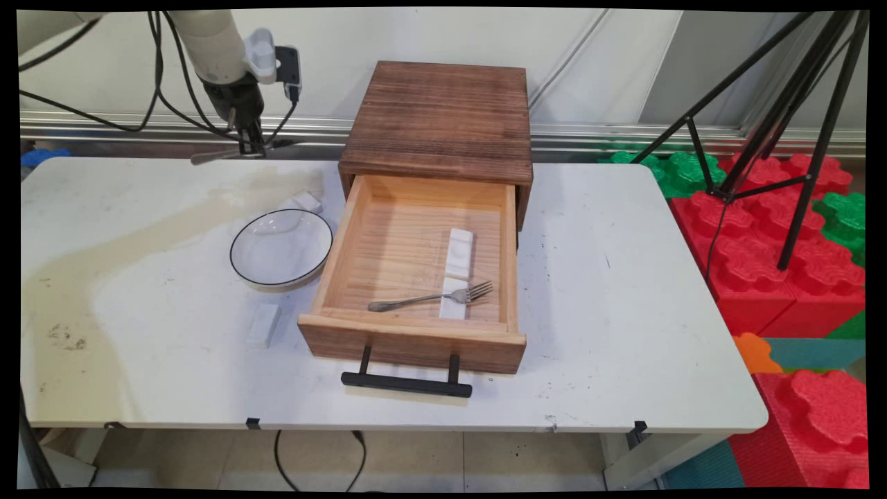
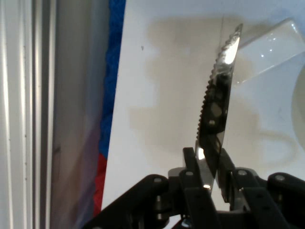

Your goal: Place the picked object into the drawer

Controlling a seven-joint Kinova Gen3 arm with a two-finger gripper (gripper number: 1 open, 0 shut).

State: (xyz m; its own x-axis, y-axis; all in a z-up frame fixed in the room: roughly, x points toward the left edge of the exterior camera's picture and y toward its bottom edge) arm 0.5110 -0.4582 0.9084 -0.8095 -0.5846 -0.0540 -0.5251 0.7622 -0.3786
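1. White and stained tan toward its left, the desk (image 1: 624,312) stands before a pale wall with a metal rail; red and green foam blocks (image 1: 755,263) and a black tripod (image 1: 783,104) fill the right side.
2. Above the desk's far left corner, the claw (image 1: 253,142) hangs clear of the surface, its fingers (image 2: 198,176) pinched narrow on a serrated knife (image 2: 219,95). In the main view the knife (image 1: 229,154) sticks out on both sides of the claw, roughly level.
3. Nearest below it lies a small white block (image 1: 307,202), just beyond the far rim of a plate; the hand view cuts this block off at its edge.
4. One shallow white plate (image 1: 280,247) with a dark rim sits left of the drawer and holds nothing.
5. Another white block (image 1: 264,325) lies on the desk in front of the plate, near the drawer's front left corner.
6. One dark wooden box (image 1: 440,118) stands at the desk's far middle, with its light wooden drawer (image 1: 332,256) pulled well out and a black handle (image 1: 406,383) on the front.
7. Inside the drawer lie three things: one metal fork (image 1: 433,299), tines to the right, resting across a white block (image 1: 454,299), and a second white block (image 1: 459,253) behind it.
8. Count: four white blocks, one fork, one knife, one plate, one drawer.
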